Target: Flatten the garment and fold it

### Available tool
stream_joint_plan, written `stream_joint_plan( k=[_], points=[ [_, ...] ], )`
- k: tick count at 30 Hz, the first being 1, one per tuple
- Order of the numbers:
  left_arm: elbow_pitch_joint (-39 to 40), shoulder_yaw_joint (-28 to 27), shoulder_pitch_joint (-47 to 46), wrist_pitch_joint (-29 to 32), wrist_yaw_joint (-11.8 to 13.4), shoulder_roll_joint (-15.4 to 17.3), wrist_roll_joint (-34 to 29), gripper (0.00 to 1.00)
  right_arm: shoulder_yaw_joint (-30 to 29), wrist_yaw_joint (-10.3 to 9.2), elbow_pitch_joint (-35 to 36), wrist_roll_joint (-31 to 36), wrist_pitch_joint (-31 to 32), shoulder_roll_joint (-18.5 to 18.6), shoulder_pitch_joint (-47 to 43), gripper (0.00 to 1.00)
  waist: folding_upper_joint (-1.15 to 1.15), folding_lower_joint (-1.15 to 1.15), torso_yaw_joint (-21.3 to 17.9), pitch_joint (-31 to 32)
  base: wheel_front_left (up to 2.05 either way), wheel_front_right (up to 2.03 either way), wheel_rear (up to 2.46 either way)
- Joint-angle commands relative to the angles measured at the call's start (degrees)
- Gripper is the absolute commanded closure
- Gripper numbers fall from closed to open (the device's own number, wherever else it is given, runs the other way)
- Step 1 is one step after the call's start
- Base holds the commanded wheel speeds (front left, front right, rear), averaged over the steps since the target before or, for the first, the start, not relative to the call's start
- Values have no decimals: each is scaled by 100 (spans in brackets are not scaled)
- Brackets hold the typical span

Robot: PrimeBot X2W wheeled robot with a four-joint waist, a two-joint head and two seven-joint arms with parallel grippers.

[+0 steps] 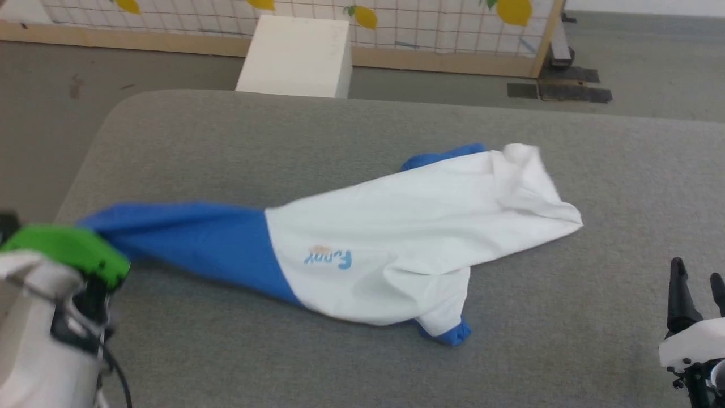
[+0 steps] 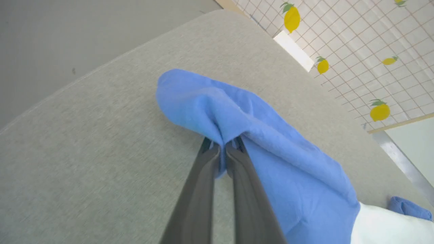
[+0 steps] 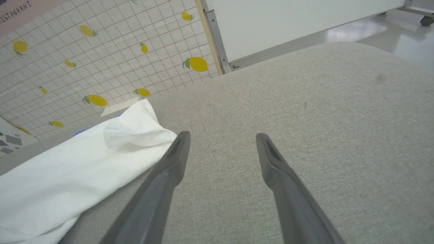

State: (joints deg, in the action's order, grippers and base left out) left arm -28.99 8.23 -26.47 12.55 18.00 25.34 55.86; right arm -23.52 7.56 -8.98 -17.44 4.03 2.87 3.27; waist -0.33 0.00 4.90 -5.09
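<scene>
Here the left gripper (image 2: pixel 222 149) pinches the garment (image 1: pixel 396 221) (blue sleeve end)

You see bright, even light: soft shadow beneath the garment (image 1: pixel 396 226), glare on the floor (image 3: pixel 359 30), slight blur across the table (image 2: pixel 67 169).

L gripper (image 2: pixel 223 149) pinched closed, R gripper (image 3: pixel 222 135) fingers spread wide

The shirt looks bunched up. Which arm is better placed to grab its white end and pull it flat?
Right. The right gripper is open and empty, close beside the white end of the garment. The left gripper is shut on the blue sleeve, so it is occupied.
</scene>
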Motion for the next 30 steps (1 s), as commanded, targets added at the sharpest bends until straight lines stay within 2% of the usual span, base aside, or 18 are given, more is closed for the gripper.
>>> stream_joint_plan(
  k=[1, 4, 7, 8, 10, 14, 16, 21, 26, 30],
  points=[
    [130, -173, 459, -68, 139, 26, 146, 100, 35, -8, -29, -16, -17, 1, -59, 0, 33, 0, 207, 153, 0, 0, 0],
    [510, -543, 1350, -204, 424, -99, 425, 100, 65, -8, -54, -26, -26, 1, -53, 0, 33, 0, 238, 156, 0, 0, 0],
    [899, -608, 1917, -199, 521, -255, 555, 100, 53, -8, -62, -25, -33, 1, -53, 0, 33, 0, 291, 139, 0, 0, 0],
    [1030, -635, 2025, -230, 512, -324, 603, 71, 51, -8, -66, -15, -30, 1, -57, 0, 33, 0, 316, 142, 0, 0, 0],
    [1299, -648, 2096, -336, 431, -418, 633, 0, 50, -8, -73, -6, -24, 1, -61, 0, 33, 0, 358, 151, 0, 0, 0],
    [1875, -587, 1979, -859, -22, -377, 383, 0, 94, -8, -82, 7, -8, 1, -29, 0, 33, 0, 401, 175, 0, 0, 0],
    [2121, -443, 1924, -1259, -277, -219, -6, 0, 124, -8, -82, 12, 3, 1, 1, 0, 33, 0, 398, 181, 0, 0, 0],
    [2520, -61, 1999, -2496, -745, -86, -1090, 0, 276, -8, -83, 7, 71, 1, 57, 0, 33, 0, 335, 191, 0, 0, 0],
    [2608, 4, 2268, -2739, -851, -460, -1660, 0, 461, -8, -121, 89, 369, 1, 123, 0, 33, 0, 323, 137, 0, 0, 0],
    [2921, -235, 2356, -2752, -1046, -834, -2295, 0, 718, -8, -77, 368, 893, 1, 416, 0, 33, 0, 392, -54, 0, 0, 0]
  ],
)
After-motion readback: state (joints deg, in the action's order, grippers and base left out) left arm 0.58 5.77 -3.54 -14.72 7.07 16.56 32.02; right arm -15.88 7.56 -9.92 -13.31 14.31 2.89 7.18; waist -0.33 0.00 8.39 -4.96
